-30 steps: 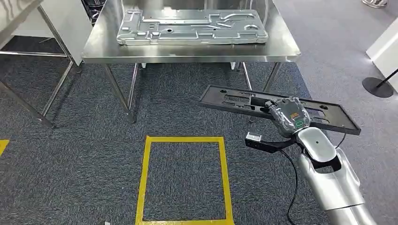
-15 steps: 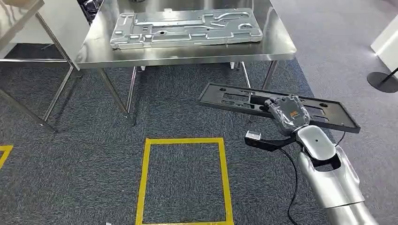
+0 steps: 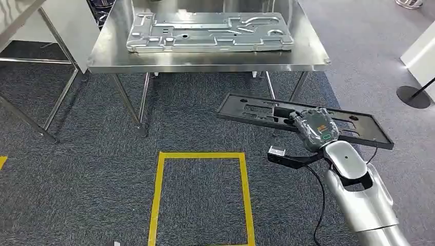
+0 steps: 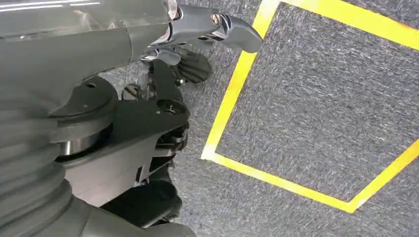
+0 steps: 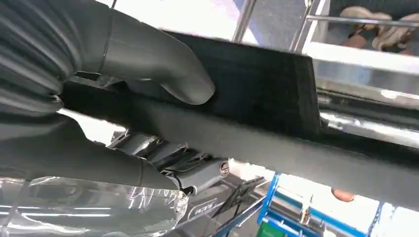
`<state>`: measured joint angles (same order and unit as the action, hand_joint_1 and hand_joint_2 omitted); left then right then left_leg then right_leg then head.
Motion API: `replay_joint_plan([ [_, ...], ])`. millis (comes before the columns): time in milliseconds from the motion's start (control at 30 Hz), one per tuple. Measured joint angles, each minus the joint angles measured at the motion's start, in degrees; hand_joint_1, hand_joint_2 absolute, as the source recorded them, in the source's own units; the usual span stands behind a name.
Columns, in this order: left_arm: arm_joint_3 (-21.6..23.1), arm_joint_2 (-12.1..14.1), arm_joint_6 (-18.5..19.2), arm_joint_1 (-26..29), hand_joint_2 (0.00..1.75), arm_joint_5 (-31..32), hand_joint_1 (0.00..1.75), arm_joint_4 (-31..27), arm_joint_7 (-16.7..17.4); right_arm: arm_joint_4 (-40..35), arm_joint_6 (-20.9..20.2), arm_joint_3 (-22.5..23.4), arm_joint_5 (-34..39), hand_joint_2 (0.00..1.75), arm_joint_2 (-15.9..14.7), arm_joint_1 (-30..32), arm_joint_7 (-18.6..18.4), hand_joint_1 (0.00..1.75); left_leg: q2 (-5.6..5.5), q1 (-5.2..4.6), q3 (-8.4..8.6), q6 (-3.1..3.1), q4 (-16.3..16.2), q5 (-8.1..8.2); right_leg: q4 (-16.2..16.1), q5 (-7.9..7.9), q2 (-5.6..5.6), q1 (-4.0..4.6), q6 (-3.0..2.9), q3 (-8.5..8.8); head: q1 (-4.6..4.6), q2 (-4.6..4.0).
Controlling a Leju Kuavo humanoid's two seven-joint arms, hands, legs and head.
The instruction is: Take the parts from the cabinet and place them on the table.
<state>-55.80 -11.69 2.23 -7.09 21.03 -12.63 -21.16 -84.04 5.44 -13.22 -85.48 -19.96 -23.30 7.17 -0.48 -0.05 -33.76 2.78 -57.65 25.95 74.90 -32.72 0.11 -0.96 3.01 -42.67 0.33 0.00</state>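
panel: the black panel [image 3: 302,120] was in the right hand [image 3: 314,127], carried flat-ish in the air just short of the desk [image 3: 205,60], lower than its top and off toward its right front leg.

right hand: clamped on the panel about midway along its near long edge; the right wrist view had the thumb [image 5: 163,64] on one face and the fingers on the other.

left hand: the left hand [image 4: 197,44] was hanging over the carpet with nothing in it, fingers looked a bit curled, but honestly I couldn't tell if it was apart or together.

how it handles: my guess, a long thin moulded plastic frame with cut-outs, so light but a bit bendy. It stuck out far either side of the grip, so it would want to tip or twist. A mid-edge hold looked like the sane spot; smooth plastic could slip.

on the desk: a big grey stamped metal plate [image 3: 210,32] was already taking up most of the top, leaving a bare strip along the front edge.

in the way: the front edge and right front leg sat between panel and top, so it needed lifting first, I reckon.

floor: a yellow taped square [image 3: 201,197] lay on the carpet in front of the desk.
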Motion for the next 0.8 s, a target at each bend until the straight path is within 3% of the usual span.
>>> replay_joint_plan([
  [67,0.0,0.0,0.0,0.0,1.75,0.0,0.00,0.0,0.0,0.0,0.0,0.0,0.0,1.75,0.0,0.1,0.0,1.75,-0.08,0.00,0.37,-0.15,-0.1,0.34,-7.0,4.72,-0.01,0.03,-0.30,2.90,-0.02,0.00],
  [100,0.0,0.0,0.0,0.0,1.75,0.0,0.00,0.0,0.0,-0.2,0.0,0.2,0.0,1.75,0.0,0.1,0.0,1.75,-0.09,-0.02,0.73,-0.30,-0.3,0.64,-13.3,7.90,-0.03,0.10,-0.65,5.86,0.02,0.00],
  [133,0.0,0.0,0.0,0.0,1.75,0.0,0.00,0.0,0.0,-0.3,0.0,0.3,0.0,1.75,0.0,0.0,0.0,1.75,-0.09,-0.05,0.79,-0.52,-0.3,0.86,-16.8,8.38,-0.10,0.23,-1.06,7.34,0.02,0.00],
  [267,0.0,-0.1,0.0,-0.2,1.75,0.0,0.00,0.0,0.0,-0.5,0.0,0.5,0.0,1.75,-0.1,0.0,0.0,1.75,-0.01,-0.28,0.97,-1.63,-0.1,1.14,-17.4,7.96,0.04,0.77,-1.98,7.62,-0.04,0.00],
  [300,0.0,0.0,0.0,-0.3,1.75,0.0,0.00,0.0,0.0,-0.5,0.1,0.5,0.0,1.75,-0.1,0.0,0.0,1.75,0.04,-0.52,0.85,-2.02,-0.3,1.57,-18.1,8.24,0.00,-0.03,-2.42,8.07,-0.09,0.00],
  [333,0.0,0.0,0.0,-0.3,1.75,0.1,0.00,0.0,0.0,-0.5,0.1,0.6,0.0,1.75,-0.2,0.0,0.0,1.75,0.10,-0.34,0.62,-2.39,-1.5,2.33,-18.3,8.18,-0.07,-0.06,-2.55,8.35,-0.10,0.00],
  [433,0.0,0.0,0.0,-0.2,1.75,0.2,0.00,0.0,0.0,-0.7,0.1,0.6,0.0,1.75,-0.2,0.2,0.0,1.75,0.12,0.22,-5.67,-3.13,-14.3,8.28,-18.3,7.92,-0.12,0.05,-3.11,8.59,-0.22,-0.02],
  [467,0.0,0.0,0.0,-0.2,1.75,0.2,0.00,0.0,0.0,-0.7,0.1,0.6,0.0,1.75,-0.2,0.4,0.0,1.75,0.12,0.30,-7.43,-3.28,-17.5,8.95,-18.2,7.81,-0.12,0.06,-3.10,8.65,-0.22,0.00],
  [500,0.0,0.0,0.0,-0.1,1.75,0.2,0.00,0.0,0.0,-0.7,0.1,0.6,0.0,1.75,-0.2,0.7,0.0,1.75,0.12,0.37,-8.13,-3.34,-18.3,8.39,-18.1,7.67,-0.10,0.05,-3.06,8.74,-0.24,0.00],
  [533,0.0,0.0,0.0,-0.1,1.75,0.2,0.00,0.0,0.0,-0.7,0.1,0.7,0.0,1.75,-0.2,0.8,0.0,1.75,0.13,0.47,-7.40,-3.37,-16.1,6.29,-18.1,7.49,-0.06,0.03,-2.95,8.89,-0.24,0.00],
  [600,0.0,0.0,0.0,-0.2,1.75,0.2,0.00,0.0,0.1,-0.7,0.1,0.7,0.0,1.75,-0.2,0.8,0.0,1.75,0.15,0.61,-3.09,-3.08,-6.4,0.56,-17.8,6.98,0.06,0.02,-2.65,9.45,-0.24,0.00],
  [633,0.0,0.0,0.0,-0.2,1.75,0.2,0.00,0.0,0.1,-0.7,0.1,0.8,0.0,1.75,-0.2,0.8,0.0,1.75,0.16,0.61,-1.33,-2.80,-2.2,-0.72,-17.7,6.69,0.05,0.03,-2.40,9.68,-0.22,0.00],
  [667,0.0,0.0,0.0,-0.2,1.75,0.2,0.00,0.0,0.2,-0.7,0.1,0.9,0.0,1.75,-0.2,0.7,0.0,1.75,0.12,0.32,-0.55,-2.65,-1.1,0.07,-17.4,6.49,0.16,0.45,-2.04,9.62,-0.22,0.00],
  [800,0.0,0.0,0.0,-0.3,1.75,0.2,0.00,0.0,0.3,-0.8,0.2,1.0,0.0,1.75,-0.2,0.6,0.0,1.75,-0.03,0.31,-0.30,-1.13,-0.4,-0.03,-17.8,6.43,0.09,0.21,-0.64,9.69,-0.13,0.00],
])
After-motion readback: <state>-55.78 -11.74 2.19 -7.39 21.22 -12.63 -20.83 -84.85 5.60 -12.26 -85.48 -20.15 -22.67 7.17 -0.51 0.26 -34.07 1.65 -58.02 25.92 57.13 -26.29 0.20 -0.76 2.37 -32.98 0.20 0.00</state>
